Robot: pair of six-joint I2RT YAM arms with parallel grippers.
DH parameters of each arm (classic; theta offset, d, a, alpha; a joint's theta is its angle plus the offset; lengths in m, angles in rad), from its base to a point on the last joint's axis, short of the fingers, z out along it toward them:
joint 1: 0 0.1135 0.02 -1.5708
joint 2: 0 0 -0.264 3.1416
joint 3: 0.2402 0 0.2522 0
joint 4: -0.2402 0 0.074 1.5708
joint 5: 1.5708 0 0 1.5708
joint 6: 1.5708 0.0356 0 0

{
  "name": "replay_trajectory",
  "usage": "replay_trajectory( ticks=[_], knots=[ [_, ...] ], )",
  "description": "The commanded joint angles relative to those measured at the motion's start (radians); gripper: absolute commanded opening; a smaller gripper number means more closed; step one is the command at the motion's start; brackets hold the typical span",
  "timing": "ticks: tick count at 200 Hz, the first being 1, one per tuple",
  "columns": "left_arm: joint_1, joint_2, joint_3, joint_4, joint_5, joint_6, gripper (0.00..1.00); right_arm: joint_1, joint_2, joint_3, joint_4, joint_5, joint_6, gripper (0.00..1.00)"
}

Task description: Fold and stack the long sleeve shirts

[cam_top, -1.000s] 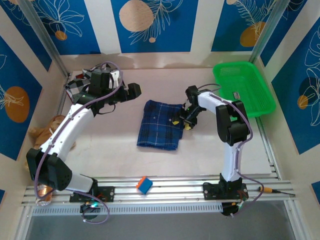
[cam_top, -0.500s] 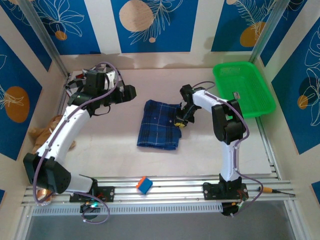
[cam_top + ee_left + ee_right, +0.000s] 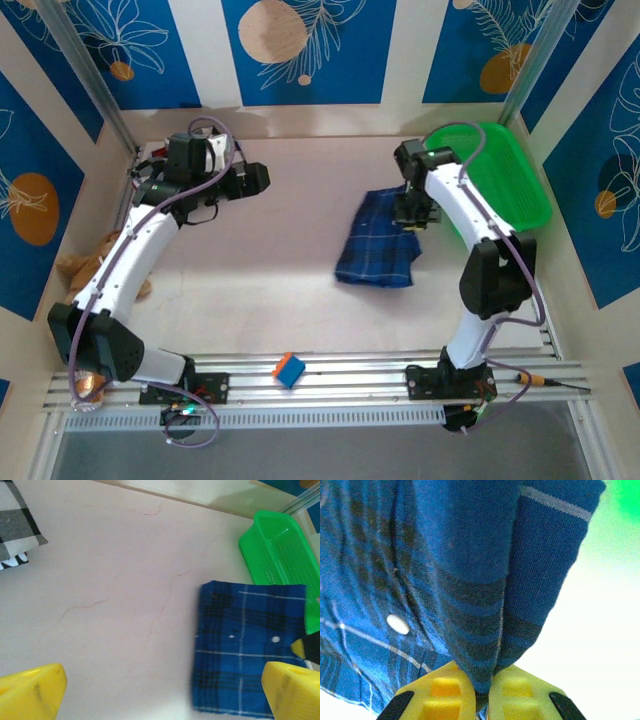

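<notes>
The surface (image 3: 250, 290) is pale pink and smooth, with a few thin cracks. Around it stand walls (image 3: 300, 50) painted blue and white, with leaves and round orange fruit.

A green basket (image 3: 505, 165) sits in the far right corner. The right arm reaches over the basket's left side, so I cannot see all of what is inside.

The blue plaid shirt (image 3: 378, 250) hangs from the right tool, its lower part still on the surface, just beside the basket. The right tool (image 3: 411, 212) is pinched tight on a fold at the shirt's right edge. Close up, its two yellow fingers (image 3: 445, 692) squeeze the blue cloth between them.

The black-and-white checked shirt (image 3: 15, 525) lies in the far left corner, and the left arm covers part of it. The left tool (image 3: 255, 178) hangs near it, spread wide, with nothing in it.

A brown teddy bear (image 3: 85, 270) lies at the left edge. A small blue and orange block (image 3: 288, 369) sits on the metal rail (image 3: 350, 375) at the near edge.
</notes>
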Motion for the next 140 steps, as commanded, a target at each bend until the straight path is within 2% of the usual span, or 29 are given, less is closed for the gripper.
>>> replay_trajectory(
  ticks=[1,21,46,61,79,105,140],
  knots=[
    [0.014,0.041,0.056,0.029,0.05,0.034,1.0,0.001,-0.045,0.1,-0.17,0.323,-0.097,0.0],
    [0.014,0.069,0.085,0.033,0.071,0.04,1.0,0.058,-0.024,0.174,-0.222,0.518,-0.154,0.0],
    [0.014,0.09,0.109,0.029,0.09,0.047,1.0,0.157,0.044,0.179,-0.239,0.583,-0.144,0.0],
    [0.014,0.091,0.112,0.021,0.093,0.049,1.0,0.229,0.142,0.2,-0.307,0.597,-0.067,0.0],
    [0.014,0.085,0.096,0.021,0.099,0.048,1.0,0.322,0.267,0.208,-0.305,0.533,-0.019,0.0],
    [0.014,0.058,0.05,0.012,0.094,0.041,1.0,0.429,0.423,0.272,-0.278,0.341,0.045,0.0],
    [0.014,0.002,-0.035,0.009,0.084,0.03,1.0,0.533,0.546,0.418,-0.202,0.051,0.053,0.0]
  ],
)
